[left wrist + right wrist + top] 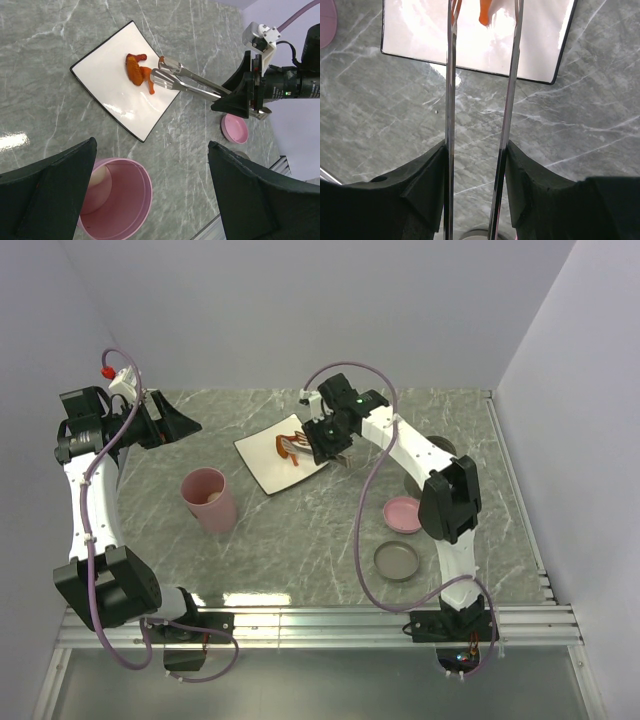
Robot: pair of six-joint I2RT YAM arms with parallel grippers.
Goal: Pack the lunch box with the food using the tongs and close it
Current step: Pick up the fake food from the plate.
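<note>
My right gripper point(328, 445) point(476, 147) is shut on the silver tongs point(297, 447) point(192, 82) point(449, 100), one arm against each finger. The tong tips stand slightly apart over the white square plate point(262, 468) point(107, 87) point(420, 35), right beside the orange-brown food pieces point(284, 446) point(136, 74) point(485, 15). The pink round lunch box point(210, 500) point(122, 200) stands upright on the left, with a white ball point(99, 176) inside it. My left gripper point(178, 425) point(152, 147) hangs open above and behind the box, holding nothing.
A pink lid point(402, 513) point(234, 127) and a grey round lid point(397, 562) lie on the marble table near the right arm's base. A metal rail point(320, 625) runs along the near edge. Walls close in the back and right.
</note>
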